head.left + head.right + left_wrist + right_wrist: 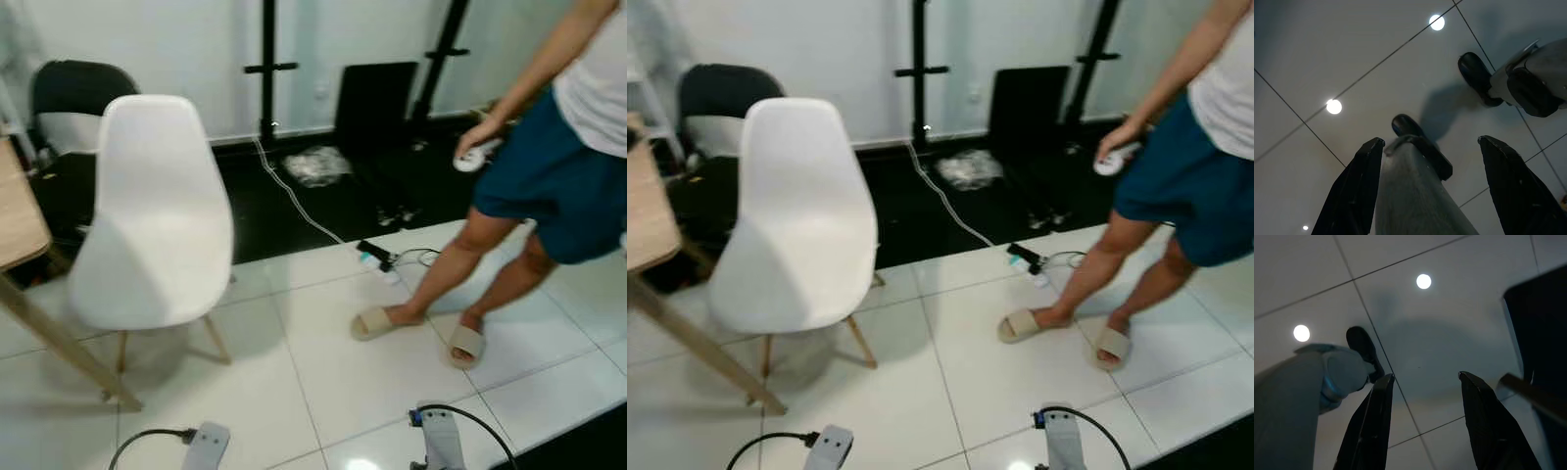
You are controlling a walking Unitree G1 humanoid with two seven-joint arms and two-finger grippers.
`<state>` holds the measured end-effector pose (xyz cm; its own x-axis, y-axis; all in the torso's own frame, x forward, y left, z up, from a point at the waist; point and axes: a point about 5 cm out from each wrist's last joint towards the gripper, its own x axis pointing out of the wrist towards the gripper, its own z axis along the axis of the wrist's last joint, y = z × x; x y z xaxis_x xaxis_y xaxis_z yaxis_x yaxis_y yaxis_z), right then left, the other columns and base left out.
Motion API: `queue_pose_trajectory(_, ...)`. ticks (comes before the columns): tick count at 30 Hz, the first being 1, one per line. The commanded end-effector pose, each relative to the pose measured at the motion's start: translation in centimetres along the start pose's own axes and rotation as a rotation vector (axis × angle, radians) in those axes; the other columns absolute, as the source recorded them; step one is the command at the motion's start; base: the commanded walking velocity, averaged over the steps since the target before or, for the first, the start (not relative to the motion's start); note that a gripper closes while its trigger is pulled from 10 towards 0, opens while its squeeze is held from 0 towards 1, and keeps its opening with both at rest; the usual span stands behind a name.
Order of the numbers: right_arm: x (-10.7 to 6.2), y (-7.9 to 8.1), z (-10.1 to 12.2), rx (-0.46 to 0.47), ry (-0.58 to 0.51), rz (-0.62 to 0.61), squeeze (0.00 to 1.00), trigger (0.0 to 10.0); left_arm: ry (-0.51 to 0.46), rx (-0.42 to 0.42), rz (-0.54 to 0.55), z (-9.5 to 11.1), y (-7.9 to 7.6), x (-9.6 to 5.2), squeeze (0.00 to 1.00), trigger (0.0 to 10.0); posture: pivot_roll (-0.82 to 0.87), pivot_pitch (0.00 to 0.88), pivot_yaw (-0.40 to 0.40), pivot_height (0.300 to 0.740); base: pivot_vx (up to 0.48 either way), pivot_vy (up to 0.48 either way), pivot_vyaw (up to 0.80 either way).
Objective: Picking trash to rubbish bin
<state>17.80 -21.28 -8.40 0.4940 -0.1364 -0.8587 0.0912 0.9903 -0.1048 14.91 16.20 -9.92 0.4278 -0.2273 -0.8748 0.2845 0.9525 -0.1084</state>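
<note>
A crumpled clear plastic bag [316, 164] lies on the black mat [294, 211] at the far side of the room. My left gripper [1431, 141] hangs low over the white tiled floor, open, nothing between its fingers [1354, 191], with my own leg and foot beyond it. My right gripper [1425, 376] hangs the same way, open and holding nothing. The tops of both forearms, left [206, 446] and right [441, 441], show at the bottom of the eye views. A dark rounded thing with a white lower part [78, 103] stands at the back left; I cannot tell whether it is a bin.
A white shell chair [157, 215] stands close on the left, beside a wooden table [20, 211] with a slanted leg. On the right a person [549, 166] in sandals holds a white controller [477, 155]. A power strip [377, 259] and cable lie at the mat's edge.
</note>
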Motion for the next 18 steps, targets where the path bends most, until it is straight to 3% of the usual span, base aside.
queue_pose_trajectory(1, 0.0, -0.2, 0.3, 0.061, -0.009, -0.001, 0.00, 10.0, 0.029, -0.003, 0.011, -0.9, 0.2, -0.2, 0.00, 10.0, 0.02, 0.000, 0.004, 0.740, 0.000, 0.000, -0.80)
queue_pose_trajectory(3, 0.1, 0.4, 1.8, 0.149, -0.069, 0.063, 0.00, 10.0, 0.033, -0.003, 0.016, -1.2, 0.4, -0.3, 0.00, 10.0, 0.03, 0.000, 0.005, 0.740, 0.000, 0.000, -0.80)
queue_pose_trajectory(4, 0.1, 0.4, 1.8, 0.149, -0.069, 0.063, 0.00, 10.0, 0.033, -0.003, 0.016, -1.2, 0.4, -0.3, 0.00, 10.0, 0.03, 0.000, 0.005, 0.740, 0.000, 0.000, -0.80)
queue_pose_trajectory(6, 0.0, 1.6, 4.4, 0.210, -0.164, 0.190, 0.00, 10.0, 0.038, -0.003, 0.021, -1.4, 0.6, -0.4, 0.00, 10.0, 0.03, 0.000, 0.007, 0.740, 0.000, 0.000, -0.80)
queue_pose_trajectory(12, -0.5, 2.8, 7.9, 0.228, -0.291, 0.371, 0.00, 10.0, 0.045, -0.003, 0.026, -1.7, 0.7, -0.5, 0.00, 10.0, 0.01, 0.000, 0.009, 0.740, 0.000, 0.000, -0.80)
queue_pose_trajectory(14, -0.6, 2.6, 8.5, 0.224, -0.311, 0.380, 0.00, 10.0, 0.046, -0.004, 0.025, -1.8, 0.6, -0.5, 0.00, 10.0, 0.01, 0.000, 0.007, 0.740, 0.000, 0.000, -0.80)
queue_pose_trajectory(18, -0.4, 1.3, 7.7, 0.202, -0.274, 0.310, 0.00, 10.0, 0.042, -0.007, 0.024, -1.7, 0.4, -0.4, 0.00, 10.0, 0.01, 0.000, 0.003, 0.740, 0.000, 0.000, -0.80)
